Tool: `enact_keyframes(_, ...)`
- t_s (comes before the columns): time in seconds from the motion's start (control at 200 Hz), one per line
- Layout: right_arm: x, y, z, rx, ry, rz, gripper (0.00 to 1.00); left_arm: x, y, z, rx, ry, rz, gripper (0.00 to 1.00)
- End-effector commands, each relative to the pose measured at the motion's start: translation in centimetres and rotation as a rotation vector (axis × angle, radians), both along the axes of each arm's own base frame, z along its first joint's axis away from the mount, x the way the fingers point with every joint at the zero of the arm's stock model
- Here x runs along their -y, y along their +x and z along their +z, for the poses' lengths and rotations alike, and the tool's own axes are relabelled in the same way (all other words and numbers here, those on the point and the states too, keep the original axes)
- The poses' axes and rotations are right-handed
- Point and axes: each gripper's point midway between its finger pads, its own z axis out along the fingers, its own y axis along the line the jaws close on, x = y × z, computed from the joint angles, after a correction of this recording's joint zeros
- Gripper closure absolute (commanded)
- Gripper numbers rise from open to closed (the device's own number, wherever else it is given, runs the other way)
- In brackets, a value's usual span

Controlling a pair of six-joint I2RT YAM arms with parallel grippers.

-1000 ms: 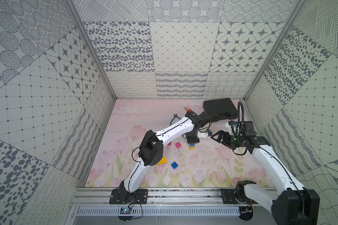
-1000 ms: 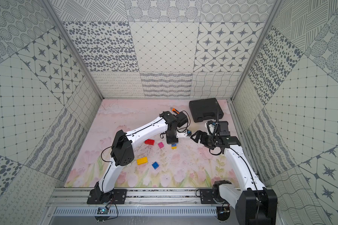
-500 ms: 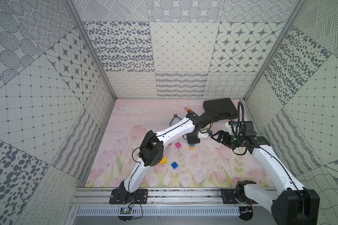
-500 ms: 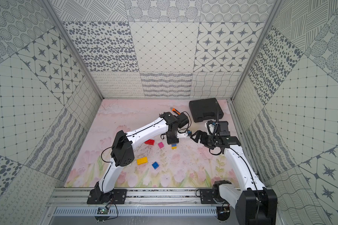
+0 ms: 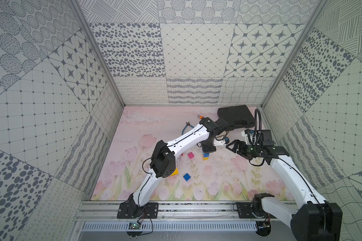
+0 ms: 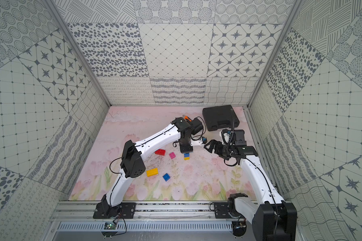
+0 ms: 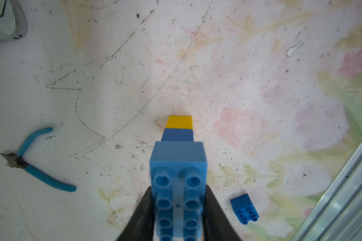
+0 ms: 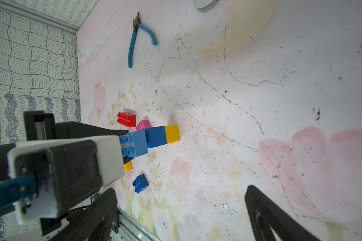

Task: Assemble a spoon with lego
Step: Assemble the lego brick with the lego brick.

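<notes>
Left gripper [image 7: 178, 187] clamps light-blue brick [image 7: 178, 158] atop the blue-and-yellow handle [image 7: 178, 130].

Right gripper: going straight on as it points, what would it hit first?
The right gripper likely meets the mat first, beside the brick stack in the left gripper; depth unclear, it may clip that stack.

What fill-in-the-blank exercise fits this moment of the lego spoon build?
The left end effector is shut on the top brick, whose colour is ____. The bottom brick of the stack is ____. The right end effector is ____. Beside the red brick lies a loose ____ brick.
Missing words: light blue; yellow; open; pink.
</notes>
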Motion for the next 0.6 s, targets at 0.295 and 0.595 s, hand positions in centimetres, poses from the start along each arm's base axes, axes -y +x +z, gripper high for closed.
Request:
enact_keyframes(0.295, 0.0, 0.4, 0.3, 0.043, -0.006, 0.014, 0.02, -1.3, -0.8, -1.2, -0.073, 0.055, 0.059, 0.81)
enact_keyframes(0.595, 0.1, 0.2, 0.2, 0.041, -0.008, 0.014, 0.02, -1.6, -0.1, -1.5, -0.075, 0.052, 0.072, 0.81)
